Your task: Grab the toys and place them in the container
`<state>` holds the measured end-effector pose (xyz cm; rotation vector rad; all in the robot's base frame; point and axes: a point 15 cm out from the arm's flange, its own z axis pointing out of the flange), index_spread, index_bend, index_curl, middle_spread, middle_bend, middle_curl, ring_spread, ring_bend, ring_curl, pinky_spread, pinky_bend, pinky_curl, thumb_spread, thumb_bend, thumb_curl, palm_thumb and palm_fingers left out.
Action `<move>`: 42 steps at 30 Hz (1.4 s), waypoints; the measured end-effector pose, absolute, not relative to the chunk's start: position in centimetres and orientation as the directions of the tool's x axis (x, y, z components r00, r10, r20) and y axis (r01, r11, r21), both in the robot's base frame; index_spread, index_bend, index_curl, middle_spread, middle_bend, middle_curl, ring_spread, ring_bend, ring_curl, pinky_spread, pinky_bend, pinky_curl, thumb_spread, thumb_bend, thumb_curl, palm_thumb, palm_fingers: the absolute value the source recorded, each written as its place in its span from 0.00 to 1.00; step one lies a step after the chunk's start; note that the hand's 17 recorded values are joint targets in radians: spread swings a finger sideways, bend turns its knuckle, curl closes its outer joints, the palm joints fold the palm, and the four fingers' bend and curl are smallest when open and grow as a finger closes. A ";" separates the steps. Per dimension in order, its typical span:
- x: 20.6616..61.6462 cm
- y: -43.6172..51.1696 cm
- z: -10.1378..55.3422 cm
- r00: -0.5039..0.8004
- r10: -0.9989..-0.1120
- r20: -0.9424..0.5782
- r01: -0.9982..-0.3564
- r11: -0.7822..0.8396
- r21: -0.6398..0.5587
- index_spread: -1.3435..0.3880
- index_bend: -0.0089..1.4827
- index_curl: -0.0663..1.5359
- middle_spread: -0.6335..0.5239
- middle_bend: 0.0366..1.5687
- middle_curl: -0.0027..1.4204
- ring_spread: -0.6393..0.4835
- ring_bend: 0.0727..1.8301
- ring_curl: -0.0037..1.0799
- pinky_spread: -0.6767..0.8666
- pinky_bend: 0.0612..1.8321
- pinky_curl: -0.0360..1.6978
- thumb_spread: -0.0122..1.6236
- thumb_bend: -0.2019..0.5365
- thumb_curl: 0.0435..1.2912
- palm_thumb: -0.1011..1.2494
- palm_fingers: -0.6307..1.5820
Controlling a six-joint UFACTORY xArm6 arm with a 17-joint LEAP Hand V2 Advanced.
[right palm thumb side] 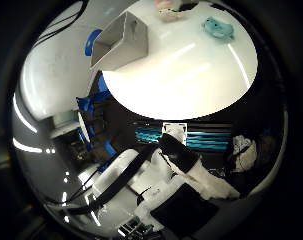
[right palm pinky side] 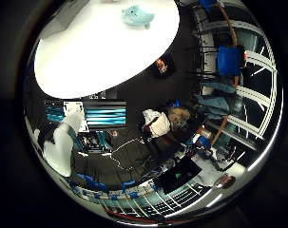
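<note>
Hand sat well off the white table — finger state unclear. Teal toy lay apart from the grey container, pale toy at table edge.

The hand is built of white and black parts: a black block nearest the palm, white padded-looking segments beyond it (edges rough), and a square white tip. The arm behind is smooth, rounded and white
</note>
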<state>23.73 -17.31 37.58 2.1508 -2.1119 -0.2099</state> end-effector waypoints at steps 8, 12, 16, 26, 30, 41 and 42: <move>25.4 -18.5 36.6 0.013 -1.000 -0.024 -0.981 -0.017 0.192 0.56 0.12 0.24 0.59 0.10 0.21 0.77 0.07 0.23 0.73 0.17 0.20 0.67 0.22 0.18 0.45 0.35; 26.6 -20.0 37.0 -0.003 -1.000 -0.008 -0.986 0.002 0.168 0.56 0.11 0.23 0.59 0.10 0.21 0.77 0.08 0.24 0.73 0.18 0.20 0.65 0.23 0.18 0.40 0.34; 27.7 -21.7 37.6 -0.027 -1.000 0.001 -0.988 0.027 0.150 0.57 0.11 0.22 0.59 0.10 0.21 0.78 0.08 0.24 0.73 0.19 0.20 0.63 0.22 0.17 0.34 0.33; 31.6 -28.0 37.7 -0.101 -0.995 0.020 -0.988 0.103 0.118 0.57 0.12 0.22 0.61 0.10 0.21 0.78 0.09 0.25 0.73 0.20 0.20 0.62 0.24 0.18 0.31 0.33; 33.8 -30.4 35.9 -0.120 -0.993 0.020 -0.987 0.121 0.104 0.57 0.12 0.22 0.61 0.10 0.21 0.78 0.09 0.25 0.73 0.20 0.20 0.62 0.24 0.19 0.31 0.32; 39.9 -33.7 30.1 -0.142 -0.988 0.053 -0.989 0.143 0.023 0.57 0.12 0.22 0.61 0.10 0.21 0.78 0.10 0.25 0.72 0.21 0.20 0.61 0.24 0.19 0.34 0.32; 40.8 -33.8 29.7 -0.137 -0.989 0.061 -0.990 0.138 0.007 0.57 0.12 0.22 0.61 0.10 0.21 0.78 0.10 0.25 0.72 0.21 0.20 0.61 0.24 0.20 0.35 0.32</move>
